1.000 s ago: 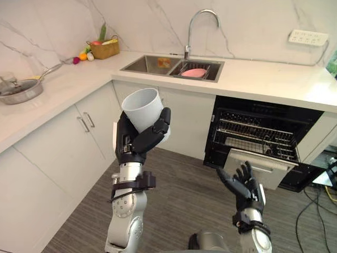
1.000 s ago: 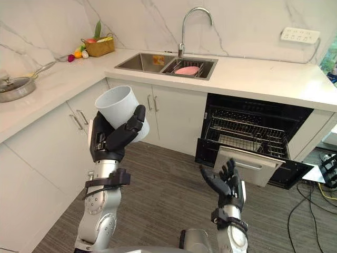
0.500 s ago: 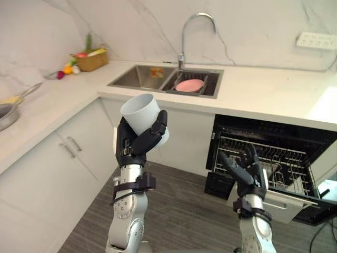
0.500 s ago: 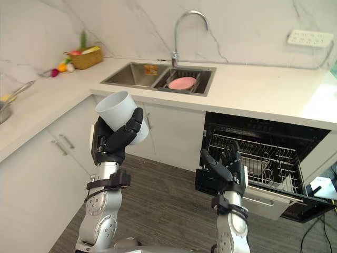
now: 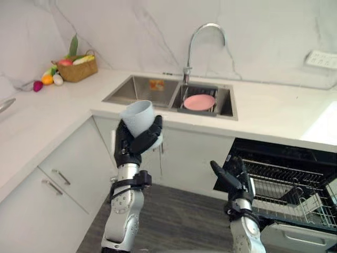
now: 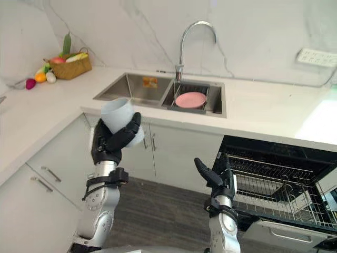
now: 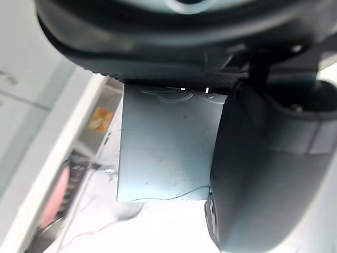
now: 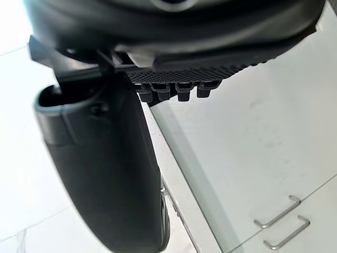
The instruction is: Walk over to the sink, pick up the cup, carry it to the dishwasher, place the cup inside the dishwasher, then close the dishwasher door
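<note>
A pale grey cup point(image 5: 139, 116) is held up in front of the white cabinets, tilted, with my left hand point(image 5: 131, 147) shut around it; the left wrist view has the cup's wall point(image 7: 166, 147) pressed against the thumb point(image 7: 263, 174). Behind it lies the steel sink point(image 5: 152, 89) with a tall curved tap point(image 5: 201, 39). The dishwasher point(image 5: 295, 179) stands open at the right, its wire rack point(image 5: 287, 184) pulled out. My right hand point(image 5: 235, 179) hangs open in front of the dishwasher's left edge, fingers straight, holding nothing.
A pink plate point(image 5: 199, 102) rests in the sink's right basin. A wicker basket of fruit and vegetables point(image 5: 76, 66) sits on the white counter point(image 5: 47, 116) at the back left. White cabinet doors with metal handles point(image 5: 52, 182) run along the left. A wall socket point(image 5: 320, 58) is at the right.
The camera has moved closer to the sink and dishwasher. The cup stays in my left hand; the right hand has dropped slightly and stays open.
</note>
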{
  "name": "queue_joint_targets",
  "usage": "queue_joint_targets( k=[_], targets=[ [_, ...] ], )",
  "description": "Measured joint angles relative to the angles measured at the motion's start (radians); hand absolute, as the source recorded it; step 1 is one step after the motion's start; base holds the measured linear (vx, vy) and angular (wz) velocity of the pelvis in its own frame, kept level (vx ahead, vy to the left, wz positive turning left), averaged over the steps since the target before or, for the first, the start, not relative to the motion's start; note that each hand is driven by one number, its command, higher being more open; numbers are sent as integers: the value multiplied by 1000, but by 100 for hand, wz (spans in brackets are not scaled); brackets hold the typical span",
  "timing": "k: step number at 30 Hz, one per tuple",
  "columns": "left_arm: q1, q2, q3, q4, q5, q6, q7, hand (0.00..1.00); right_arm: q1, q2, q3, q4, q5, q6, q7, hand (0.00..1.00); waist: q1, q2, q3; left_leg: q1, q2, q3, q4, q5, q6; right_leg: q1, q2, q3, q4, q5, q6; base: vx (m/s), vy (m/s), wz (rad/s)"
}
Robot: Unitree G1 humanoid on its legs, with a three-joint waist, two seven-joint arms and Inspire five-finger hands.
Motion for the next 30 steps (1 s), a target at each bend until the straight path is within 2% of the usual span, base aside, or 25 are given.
queue_joint_targets(
  k=[2, 3, 4, 5, 6, 8, 11, 12, 13, 15, 16, 18, 19, 20, 21, 22, 23, 24, 25, 27, 28, 30],
  targets=[
    [2, 3, 23, 2, 0, 1, 10, 0, -2, 13, 8, -12, -11, 9, 8, 100, 2, -11, 9, 18, 14, 28, -1, -20, -11, -45, 33, -72, -150, 1, 1, 4, -12, -56],
    [3, 7, 30, 2, 1, 0, 10, 0, -1, 14, 9, -17, -32, 11, 20, 100, 0, -30, 23, 36, 8, 41, 4, -29, -19, -50, 40, -126, -265, 50, -11, 16, -40, -50],
    [3, 10, 30, 2, 3, 0, 10, 0, 0, 11, 9, -19, -42, 12, 26, 100, 0, -48, 25, 42, -1, 47, 6, -34, -24, -51, 36, -164, -304, 67, -56, 31, -51, -48],
    [11, 9, 25, 4, 5, 1, 10, 0, -1, -3, 7, -21, -55, 20, 44, 100, -2, -44, 28, 43, -6, 44, 6, -39, -30, -40, 41, -188, -341, 62, -109, 48, -49, -32],
    [11, -1, 18, 3, 24, 0, 8, 0, -1, -15, 4, -22, -62, 22, 58, 100, -12, -35, 34, 30, -5, 16, 11, -39, -31, -33, 57, -189, -379, 74, -126, 58, -52, -25],
    [11, -8, 3, 3, 40, 1, 7, 0, -1, -22, 7, -22, -78, 31, 67, 100, -24, -33, 35, 13, 13, 3, 22, -46, -41, -20, 94, -189, -442, 97, -134, 55, -21, -16],
    [11, -13, -22, 4, 41, 1, -14, 0, -1, -11, 29, -66, -77, 26, 39, 100, -23, -27, 34, 16, 57, 19, 21, -62, -56, 24, 161, -171, -566, 140, -155, 102, -72, -31],
    [11, -13, -26, 4, 41, 1, -17, 0, -1, -10, 32, -84, -77, 21, 32, 100, -22, -25, 35, 17, 63, 24, 23, -66, -59, 28, 168, -165, -576, 143, -157, 113, -50, -29],
    [11, -13, -37, 5, 41, 1, -24, 0, -1, -10, 42, -122, -76, 7, 23, 100, -22, -17, 33, 17, 77, 36, 41, -83, -73, 31, 186, -153, -582, 143, -158, 136, -67, -37],
    [16, -15, -55, 5, 41, -4, -35, 0, -2, -11, 53, -192, -77, -9, 23, 100, -16, 19, 25, 24, 121, 74, 105, -134, -107, 39, 216, -120, -566, 128, -166, 213, -79, -59],
    [19, -14, -64, 7, 42, -10, -51, 0, -2, -9, 68, -231, -77, -24, 28, 100, -18, 40, 25, 14, 164, 79, 238, -169, -154, 59, 234, -91, -550, 96, -181, 221, -67, -64],
    [24, -16, -70, 8, 42, -10, -69, 0, -1, -11, 73, -254, -77, -30, 39, 100, -18, 49, 29, -46, 212, 51, 448, -161, -155, 70, 248, -60, -517, 76, -179, 165, -84, -61],
    [24, -21, -77, 8, 42, -11, -79, 0, -1, -17, 71, -285, -76, -30, 48, 100, -19, 72, 38, -96, 246, 6, 611, -130, -152, 85, 268, -35, -493, 55, -188, 220, -66, -90],
    [27, -23, -87, 12, 43, -11, -96, 0, 0, -25, 66, -318, -75, -36, 54, 100, -20, 88, 46, -165, 269, -59, 781, -54, -154, 106, 288, 9, -474, 31, -203, 302, -7, -122],
    [28, -16, -98, 27, 52, -12, -122, 0, -2, -26, 53, -323, -66, -49, 69, 100, -19, 93, 42, -190, 252, -118, 827, -79, -165, 126, 292, 51, -470, 25, -205, 312, 32, -117],
    [27, -11, -103, 36, 63, -13, -139, 0, -4, -26, 46, -325, -63, -53, 73, 100, -21, 93, 42, -189, 237, -138, 802, -101, -166, 137, 290, 72, -471, 24, -204, 271, 71, -120],
    [26, -6, -121, 53, 84, -16, -171, 0, -6, -30, 21, -327, -44, -60, 77, 100, -23, 92, 38, -178, 206, -159, 695, -138, -161, 146, 285, 119, -473, 22, -202, 251, 86, -119],
    [25, 2, -139, 58, 102, -16, -193, 0, -7, -34, 1, -333, -28, -60, 77, 100, -24, 91, 36, -167, 182, -177, 551, -153, -148, 147, 280, 166, -474, 22, -201, 252, 100, -118],
    [25, 6, -147, 58, 109, -16, -202, 0, -7, -35, -8, -336, -28, -60, 77, 100, -25, 89, 36, -159, 170, -193, 475, -152, -146, 144, 275, 189, -473, 21, -198, 254, 147, -118],
    [24, 27, -186, 59, 125, -16, -209, 0, -7, -49, -19, -352, -26, -57, 85, 100, -35, 79, 31, -124, 117, -293, 200, -125, -144, 127, 243, 290, -466, -3, -175, 228, 204, -113],
    [24, 33, -194, 59, 133, -16, -209, 0, -7, -55, -19, -356, -26, -57, 92, 100, -36, 79, 29, -120, 109, -314, 158, -108, -142, 120, 233, 312, -456, -14, -167, 195, 251, -105],
    [15, 31, -230, 60, 153, -14, -209, 0, -6, -87, -19, -359, -22, -46, 114, 100, -48, 85, 25, -114, 108, -313, 77, -55, -143, 104, 200, 375, -418, -63, -119, 184, 281, -74]
  ],
)
